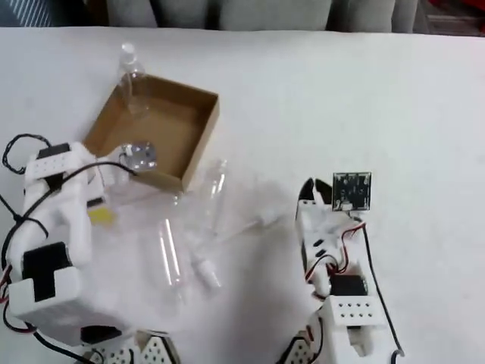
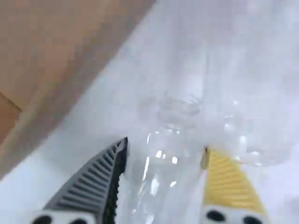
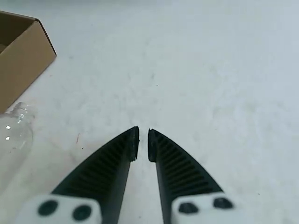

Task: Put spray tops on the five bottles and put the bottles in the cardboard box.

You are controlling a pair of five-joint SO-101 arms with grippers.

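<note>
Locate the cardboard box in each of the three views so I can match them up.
High view: the cardboard box sits open in the upper left of the picture, on the white table.
Left wrist view: its brown wall runs beside the clear bottle.
Right wrist view: one corner shows beyond the right gripper.
Shared landmark: a clear bottle lying just outside the box wall.

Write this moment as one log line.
left fingers: open around capless bottle | right fingers: shut, empty | cardboard box: open-topped
</note>
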